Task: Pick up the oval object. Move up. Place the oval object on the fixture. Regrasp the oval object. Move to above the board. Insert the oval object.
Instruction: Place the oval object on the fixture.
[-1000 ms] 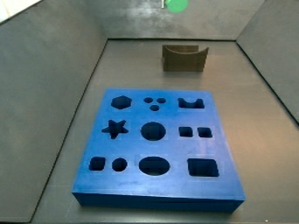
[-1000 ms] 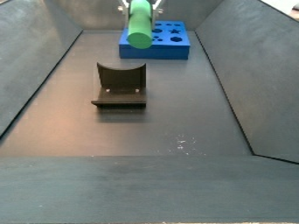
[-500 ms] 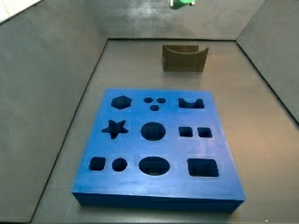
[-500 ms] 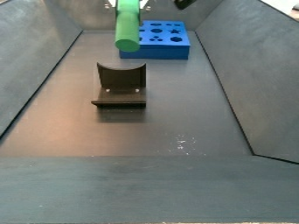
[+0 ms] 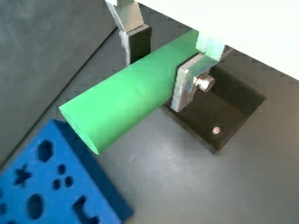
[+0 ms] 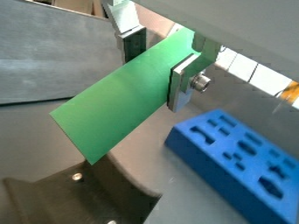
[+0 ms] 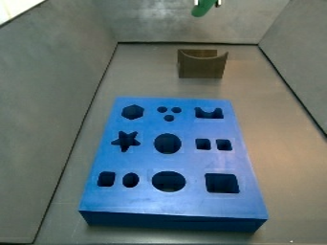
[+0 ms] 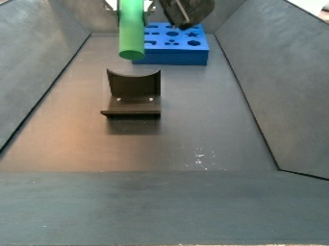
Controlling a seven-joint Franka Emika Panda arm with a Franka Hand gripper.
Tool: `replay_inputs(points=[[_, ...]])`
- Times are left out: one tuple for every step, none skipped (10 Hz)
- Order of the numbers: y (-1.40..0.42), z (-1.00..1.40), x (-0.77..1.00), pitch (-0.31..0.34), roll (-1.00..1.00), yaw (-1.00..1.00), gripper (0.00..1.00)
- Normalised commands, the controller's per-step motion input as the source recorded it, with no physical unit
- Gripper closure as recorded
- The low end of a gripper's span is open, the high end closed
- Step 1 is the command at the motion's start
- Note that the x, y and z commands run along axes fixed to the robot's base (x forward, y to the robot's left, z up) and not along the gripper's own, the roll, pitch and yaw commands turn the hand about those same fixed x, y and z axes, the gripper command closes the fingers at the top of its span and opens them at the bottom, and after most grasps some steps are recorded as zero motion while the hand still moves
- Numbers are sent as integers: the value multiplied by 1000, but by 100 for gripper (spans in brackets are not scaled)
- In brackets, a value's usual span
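My gripper (image 5: 162, 66) is shut on the oval object (image 5: 122, 101), a bright-green peg that crosses between the two silver fingers in both wrist views. In a side view the oval object (image 8: 130, 29) hangs high in the air, nearly upright, above and behind the fixture (image 8: 131, 94). Only its tip (image 7: 202, 6) shows at the upper edge of a side view. The dark fixture (image 7: 201, 63) stands on the floor with its U-shaped notch bare. The blue board (image 7: 170, 163) lies flat with its cut-out holes showing. My gripper (image 6: 158, 66) is well above both.
Grey sloping walls (image 8: 38, 77) enclose the dark floor (image 8: 167, 144) on both sides. The board (image 8: 174, 43) sits beyond the fixture at the far end. Under the peg the fixture's base plate (image 5: 222, 118) and a corner of the board (image 5: 47, 184) show.
The gripper has moved sideways with the oval object. In a side view the peg has shifted left and stands more upright; in the other it still shows at the upper edge.
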Motion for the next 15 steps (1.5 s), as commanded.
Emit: replay_inputs(points=[[39, -10, 55, 44, -248, -117, 100], [129, -1000, 123, 171, -1000, -140, 100], [132, -1000, 126, 165, -1000, -139, 100], [141, -1000, 144, 179, -1000, -175, 100], [135, -1000, 167, 170, -888, -199, 100], [138, -1000, 176, 133, -733, -206, 100], [141, -1000, 180, 107, -631, -208, 100], [144, -1000, 182, 66, -417, -205, 100], [141, -1000, 193, 36, -280, -197, 100], [125, -904, 185, 5, -187, -175, 100], [110, -769, 165, -14, -171, -163, 100], [80, -460, 115, -35, -158, -128, 100], [86, -372, 98, -39, -136, -111, 100], [123, -304, 76, -57, -120, -85, 100], [120, -305, 72, -55, -120, -67, 100]])
